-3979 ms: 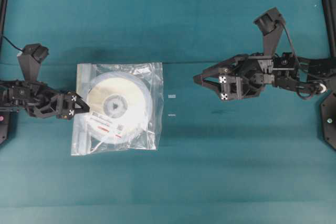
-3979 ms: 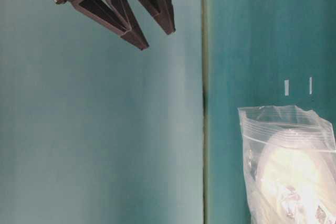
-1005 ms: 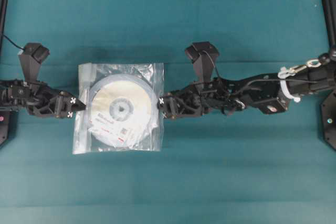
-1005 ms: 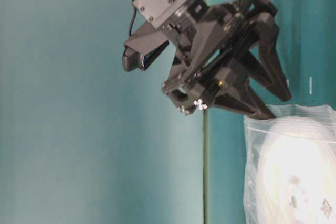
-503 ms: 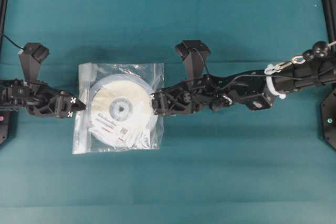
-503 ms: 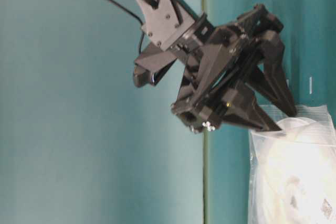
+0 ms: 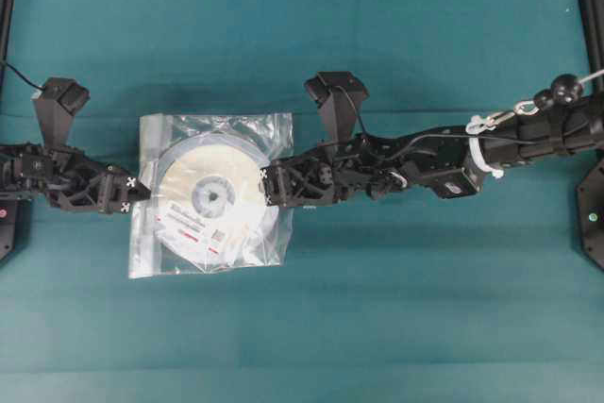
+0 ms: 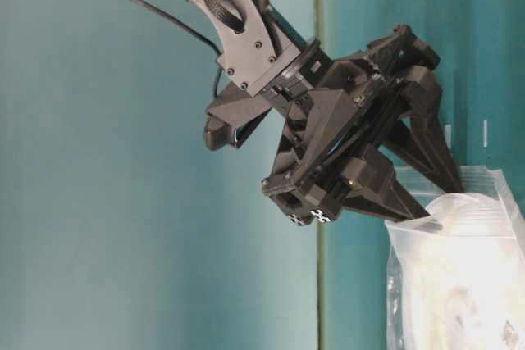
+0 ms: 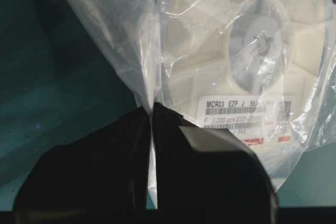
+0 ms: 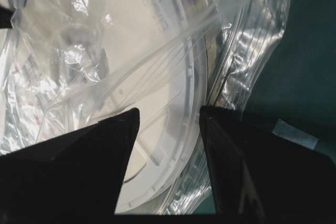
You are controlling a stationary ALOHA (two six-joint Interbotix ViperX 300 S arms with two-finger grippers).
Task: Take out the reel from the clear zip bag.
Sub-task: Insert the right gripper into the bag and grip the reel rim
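The teal table point(image 7: 396, 309) carried everything, with the two black arms reaching in from either side toward its middle left. The right arm point(image 7: 453, 159) stretched far across the table from the right edge, a wrist camera housing standing up from it. The left arm point(image 7: 47, 176) lay low at the left edge. Between them the clear zip bag point(image 7: 151, 252) rested flat on the table, roughly square and crinkled, with the reel point(image 7: 203, 197) still inside it, its grey hub and red-striped label showing through the plastic. The right gripper point(image 7: 269, 186) sat at the bag's right edge over the reel's rim; in the right wrist view its fingers point(image 10: 100, 150) were spread apart, with the rim of the reel and folds of the bag showing in the gap between them, and they had not closed on either. The left gripper point(image 7: 143, 192) met the bag's left edge, and in the left wrist view its fingers point(image 9: 210, 166) were pressed together, pinching a fold of the bag's plastic film beside the reel.
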